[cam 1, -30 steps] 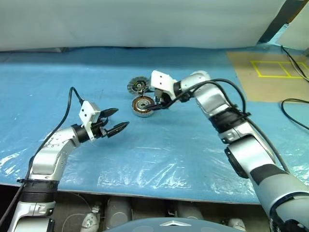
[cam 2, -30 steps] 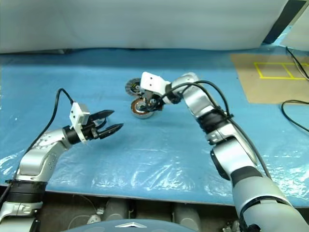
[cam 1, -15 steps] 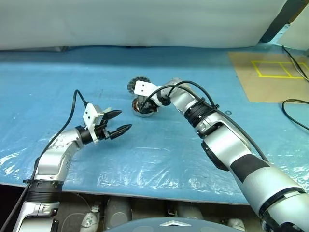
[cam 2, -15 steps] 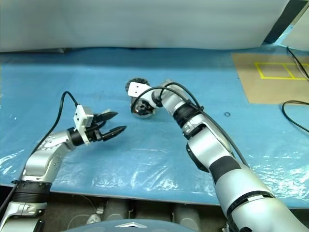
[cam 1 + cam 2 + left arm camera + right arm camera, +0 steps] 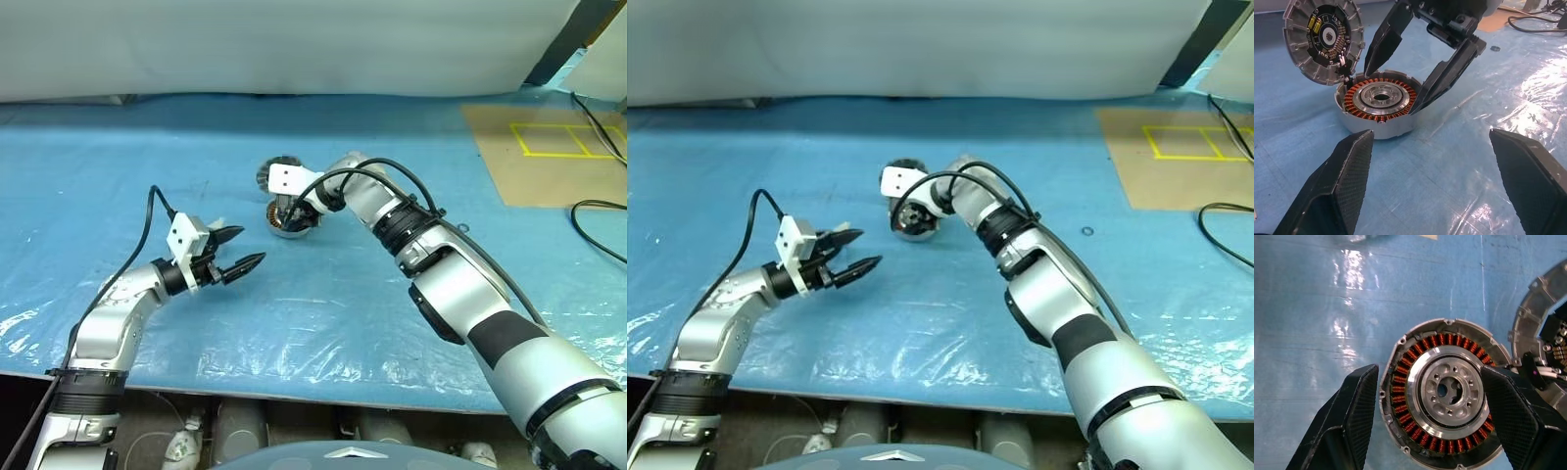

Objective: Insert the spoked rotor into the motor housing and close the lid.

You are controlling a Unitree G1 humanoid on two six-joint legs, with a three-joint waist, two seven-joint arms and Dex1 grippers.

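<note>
The motor housing [image 5: 1378, 105] sits on the blue sheet, open, showing copper windings around a grey hub. Its lid [image 5: 1327, 36] stands tilted on edge at the housing's far rim, finned ring and dark centre facing the housing. My right gripper [image 5: 1429, 372] points down over the housing [image 5: 291, 221], open, one finger on each side of the rim, with nothing held. A short way left of the housing and nearer to me, my left gripper [image 5: 250, 246] hovers open and level, aimed at it. The spoked rotor is out of view.
A brown cardboard sheet with yellow tape [image 5: 549, 147] lies at the back right, with a black cable [image 5: 598, 211] beside it. A small black ring [image 5: 1086, 232] lies on the sheet right of the housing. The table's front edge runs close below my arms.
My right gripper has swung left and down from beside the housing to straddle it from above. The left arm has kept still.
</note>
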